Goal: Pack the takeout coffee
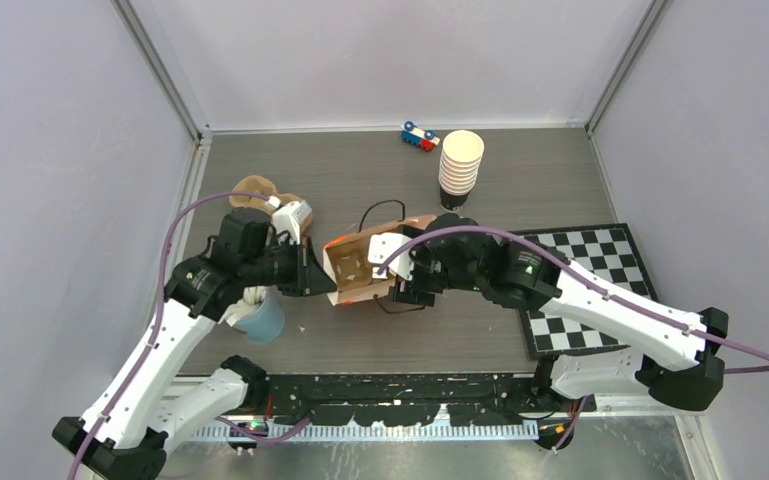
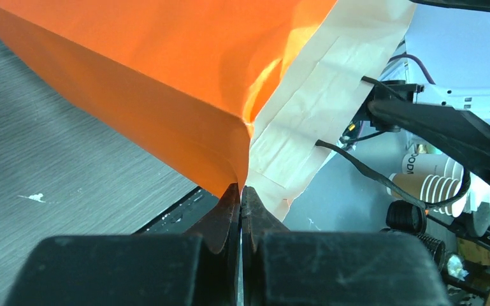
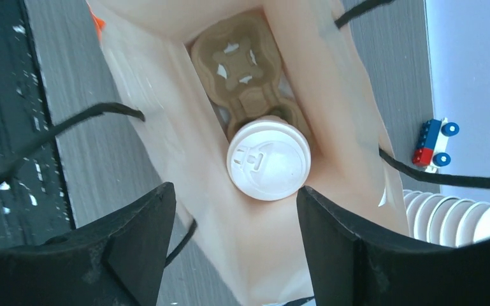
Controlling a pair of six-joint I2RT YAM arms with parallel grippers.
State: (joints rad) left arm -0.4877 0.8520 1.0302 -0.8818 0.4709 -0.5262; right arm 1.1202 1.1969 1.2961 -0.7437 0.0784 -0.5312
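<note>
The right wrist view looks down into the orange bag (image 3: pixel 185 153). Inside it, one takeout coffee (image 3: pixel 269 159) with a round white lid sits in a brown cardboard carrier (image 3: pixel 236 64). My right gripper (image 3: pixel 236 220) hangs open just above the lid, touching nothing. From above, the orange bag (image 1: pixel 355 268) stands at the table's middle with my right gripper (image 1: pixel 400 288) over its mouth, and the cup is hidden there. My left gripper (image 2: pixel 241 189) is shut on the rim of the orange bag (image 2: pixel 165 76), at the bag's left side (image 1: pixel 312 276).
A tall stack of lidless cups (image 1: pixel 460 165) and a small toy car (image 1: pixel 420 136) stand behind the bag. A checkerboard (image 1: pixel 585 290) lies to the right. A blue cup (image 1: pixel 263 320) and brown carriers (image 1: pixel 255 190) sit by the left arm.
</note>
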